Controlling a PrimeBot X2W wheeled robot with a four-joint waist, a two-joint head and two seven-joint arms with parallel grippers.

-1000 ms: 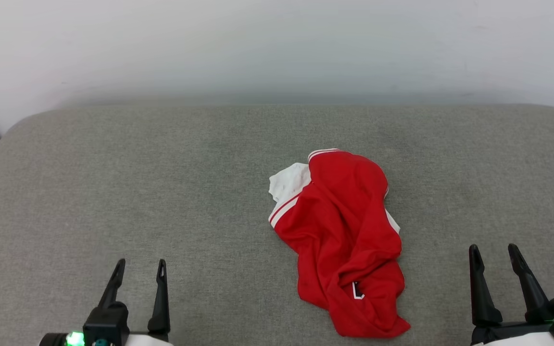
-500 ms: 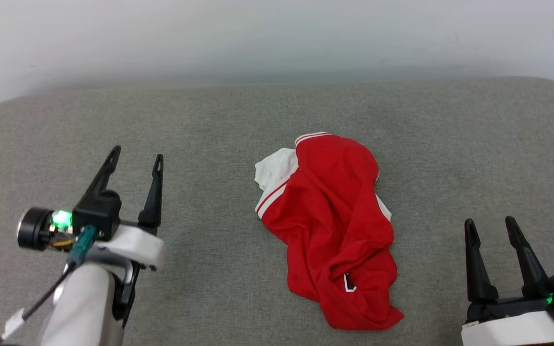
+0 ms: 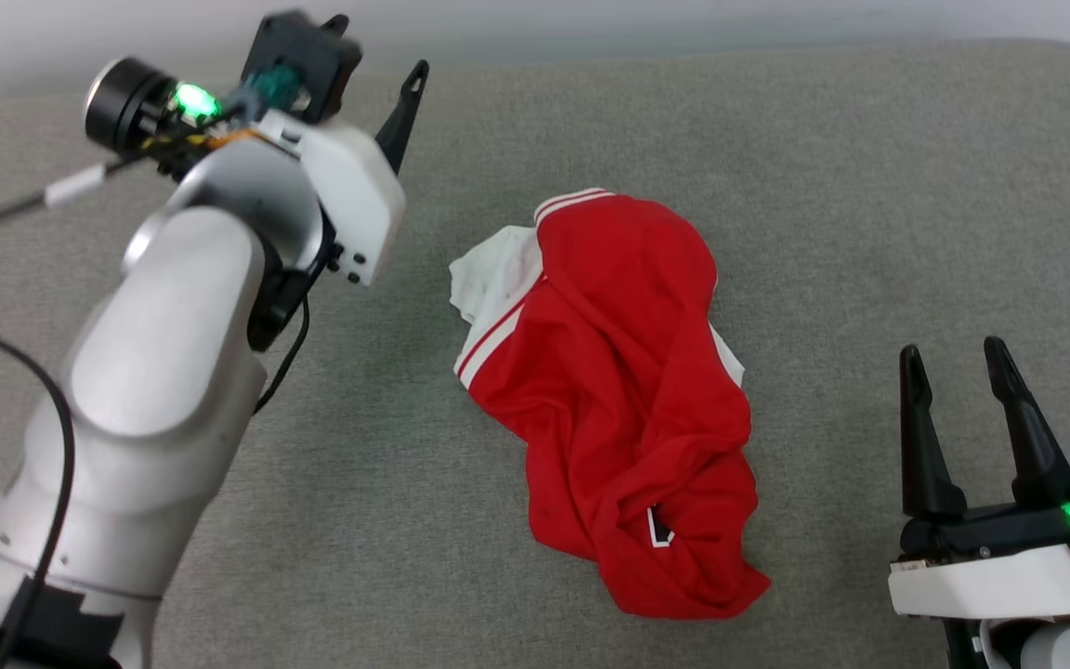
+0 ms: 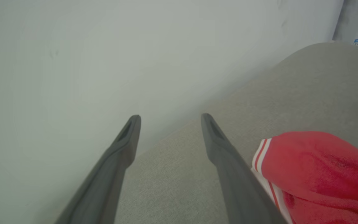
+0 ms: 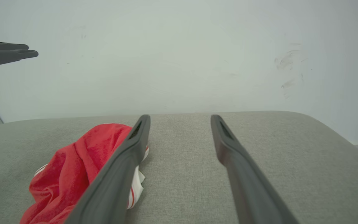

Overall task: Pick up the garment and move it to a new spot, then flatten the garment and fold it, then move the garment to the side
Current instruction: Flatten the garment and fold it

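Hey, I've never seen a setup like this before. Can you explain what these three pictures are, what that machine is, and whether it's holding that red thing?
This is a two-armed robot working over a grey padded surface. The wide picture comes from a camera on its head, looking down. In it the left gripper is raised at the upper left and the right gripper sits at the lower right. The other two pictures come from a camera on each wrist, looking along that gripper's two dark fingers towards a pale wall. On the surface lies a crumpled red garment with white sleeves and striped trim. Both grippers are open and hold nothing, and neither touches the garment.
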